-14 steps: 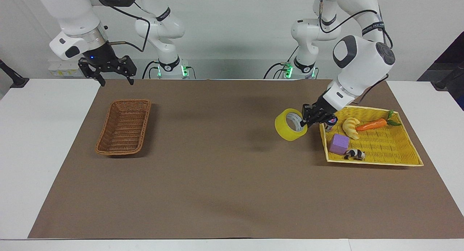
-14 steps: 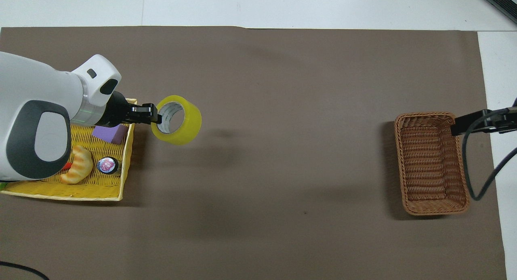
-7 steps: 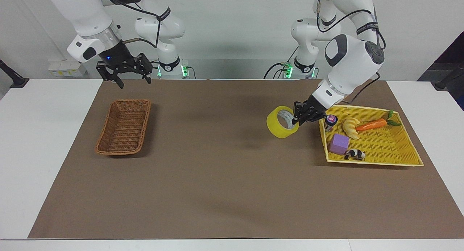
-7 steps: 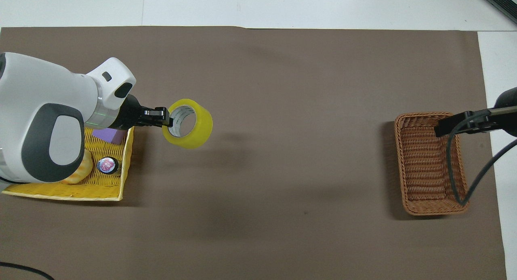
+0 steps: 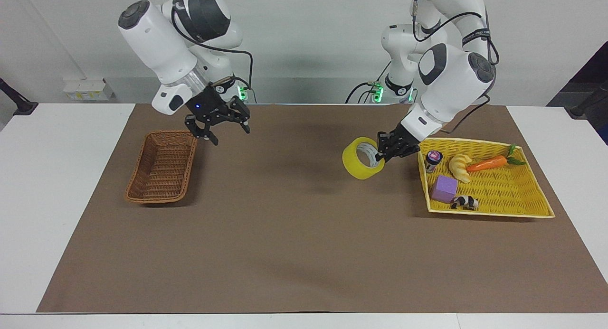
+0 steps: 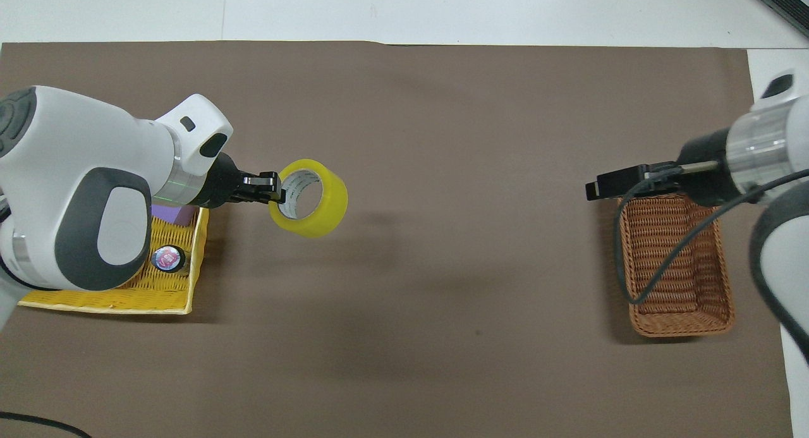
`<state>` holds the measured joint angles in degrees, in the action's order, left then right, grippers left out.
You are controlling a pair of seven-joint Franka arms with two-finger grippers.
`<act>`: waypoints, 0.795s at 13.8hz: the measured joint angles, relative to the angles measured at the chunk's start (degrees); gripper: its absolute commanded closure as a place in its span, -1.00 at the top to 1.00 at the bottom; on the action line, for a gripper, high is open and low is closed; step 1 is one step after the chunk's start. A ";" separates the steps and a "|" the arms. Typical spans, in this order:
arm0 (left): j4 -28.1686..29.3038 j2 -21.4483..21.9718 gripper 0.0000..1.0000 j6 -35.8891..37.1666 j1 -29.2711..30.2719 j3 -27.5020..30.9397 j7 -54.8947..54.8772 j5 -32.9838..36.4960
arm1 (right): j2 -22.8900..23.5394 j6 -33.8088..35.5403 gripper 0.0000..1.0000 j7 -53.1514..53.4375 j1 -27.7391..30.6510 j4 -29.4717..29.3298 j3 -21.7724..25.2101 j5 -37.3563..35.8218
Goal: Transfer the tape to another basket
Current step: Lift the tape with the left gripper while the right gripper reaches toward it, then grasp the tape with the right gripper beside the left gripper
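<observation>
Facing view: the left tool, pinched shut on the wall of the tape, holds it in the air over the bare surface, well apart from the basket, beside which the right tool hovers open.

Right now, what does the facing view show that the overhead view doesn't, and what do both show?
Facing view only: the carrot, croissant and toy cow in the yellow basket.
Overhead view only: nothing extra; the left arm hides most of the yellow basket.
Both: the left tool shut on the tape, held over bare mat, plus the small jar and purple block.
</observation>
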<state>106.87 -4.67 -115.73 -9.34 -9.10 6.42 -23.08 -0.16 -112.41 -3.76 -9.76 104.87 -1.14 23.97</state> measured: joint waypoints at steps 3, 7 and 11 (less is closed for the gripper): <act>-0.01 0.04 -1.00 -0.35 -2.08 -0.03 1.74 -0.01 | 0.76 -2.66 1.00 -0.51 -1.00 2.31 -0.02 9.33; -0.02 0.09 -1.00 -0.97 -3.79 -0.01 3.89 -0.02 | 1.60 -12.07 1.00 -2.41 -6.41 7.51 -0.10 20.30; -0.01 0.09 -1.00 -2.62 -6.44 -0.07 6.87 -0.02 | 5.25 -18.64 1.00 -2.42 -12.05 9.81 -0.25 30.27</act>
<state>106.86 -4.58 -118.36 -15.78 -9.17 13.29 -23.10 5.08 -131.05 -6.18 -21.80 114.69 -1.39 54.24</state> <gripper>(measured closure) 0.784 0.000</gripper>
